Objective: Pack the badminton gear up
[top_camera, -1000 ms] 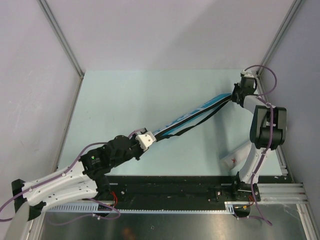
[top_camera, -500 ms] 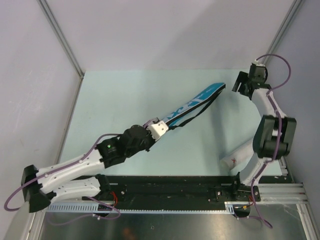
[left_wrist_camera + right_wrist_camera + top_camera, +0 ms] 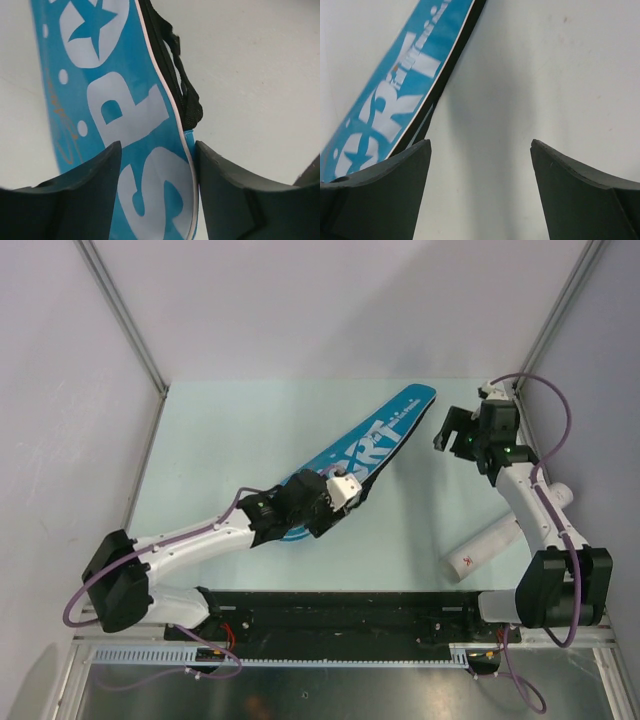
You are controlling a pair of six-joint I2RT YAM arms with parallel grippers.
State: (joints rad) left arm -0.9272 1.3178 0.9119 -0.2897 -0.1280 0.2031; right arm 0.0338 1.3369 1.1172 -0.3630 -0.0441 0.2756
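- Nearest, on the right: white tube (image 3: 478, 552) lying on the pale worktop (image 3: 230, 440), slanting away to the right, far end showing beyond the right arm, red mark on the near cap.
- Left of middle: left claw (image 3: 338, 498) open at the narrow near end of the cover (image 3: 372, 445), fingers (image 3: 75, 200) parted, white "SP" showing in the gap.
- Blue cover face up, running diagonally from the left claw toward the far right; on the worktop or just above it, hard to tell which. "SPORT" and a star readable; black strap (image 3: 181, 82) along the right edge.
- Farthest, on the right: right claw (image 3: 452, 437) wide open, gripping nothing, hovering just beside the cover's far tip without touching it, worktop showing between its fingers.
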